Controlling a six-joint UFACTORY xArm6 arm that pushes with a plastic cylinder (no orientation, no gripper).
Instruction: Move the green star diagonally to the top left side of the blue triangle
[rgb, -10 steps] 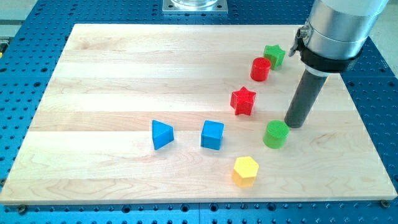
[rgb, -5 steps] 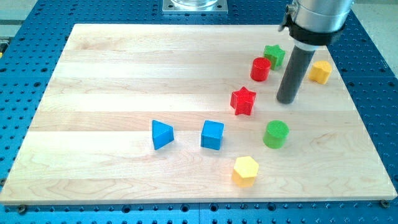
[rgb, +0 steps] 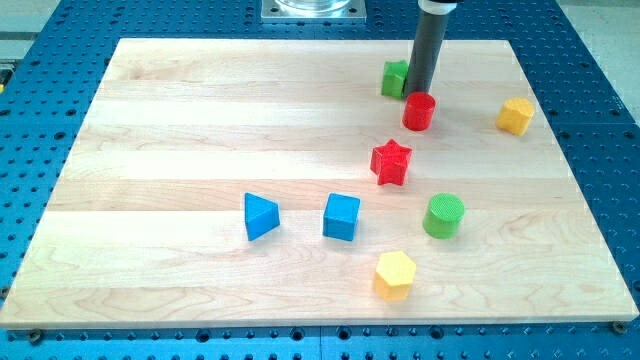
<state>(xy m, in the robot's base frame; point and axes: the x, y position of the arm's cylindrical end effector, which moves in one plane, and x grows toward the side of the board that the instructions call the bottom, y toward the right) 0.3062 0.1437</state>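
The green star (rgb: 393, 78) lies near the view's top, partly hidden behind my rod. My tip (rgb: 416, 96) rests against the star's right side, just above the red cylinder (rgb: 419, 111). The blue triangle (rgb: 260, 216) lies at the lower middle of the board, far down and to the left of the star.
A red star (rgb: 391, 162) sits below the red cylinder. A blue cube (rgb: 341, 216) is right of the triangle. A green cylinder (rgb: 443, 215) and a yellow hexagon (rgb: 394, 274) lie lower right. Another yellow block (rgb: 514, 116) is near the wooden board's (rgb: 180, 130) right edge.
My rod moved up and to the left, from beside the green cylinder to the green star. The star has shifted left, away from the red cylinder.
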